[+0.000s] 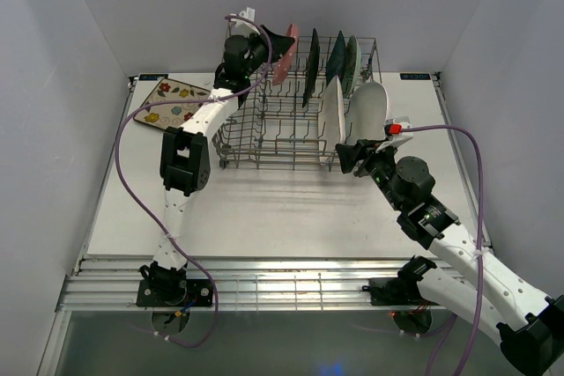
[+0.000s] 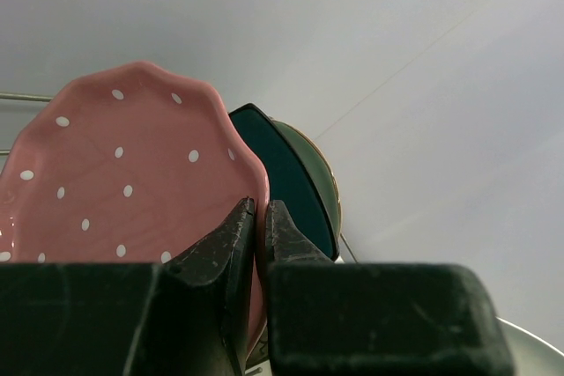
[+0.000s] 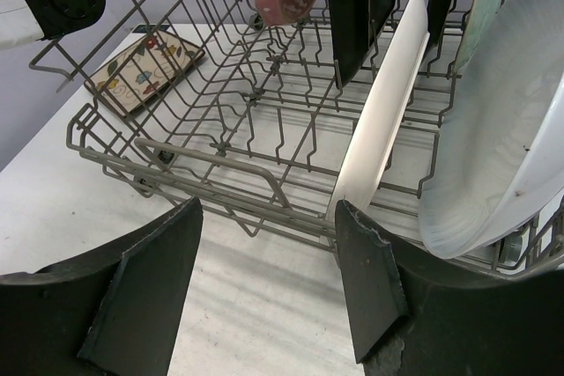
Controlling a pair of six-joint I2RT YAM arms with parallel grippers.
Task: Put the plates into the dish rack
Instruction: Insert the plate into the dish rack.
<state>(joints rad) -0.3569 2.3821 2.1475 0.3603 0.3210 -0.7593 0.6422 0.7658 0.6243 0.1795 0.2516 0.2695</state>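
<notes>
The left gripper point(image 2: 258, 214) had its jaws pinched narrowly on the rim of the pink dotted plate point(image 2: 115, 182), held on edge over the far row of the dish rack point(image 1: 264, 134), whose long axis ran left to right. Beside it to the right, the dark patterned square point(image 1: 311, 63), teal square point(image 1: 336, 57) and mint-green round point(image 1: 352, 63) stood on edge. The white rectangular plate point(image 3: 383, 121) and white oval point(image 3: 493, 147) stood nearer. Just before them, the right gripper point(image 3: 264, 222) had its jaws wide apart, holding nothing. The cream floral square point(image 1: 174, 103) lay flat on the table point(image 1: 291, 209), left of the rack.
</notes>
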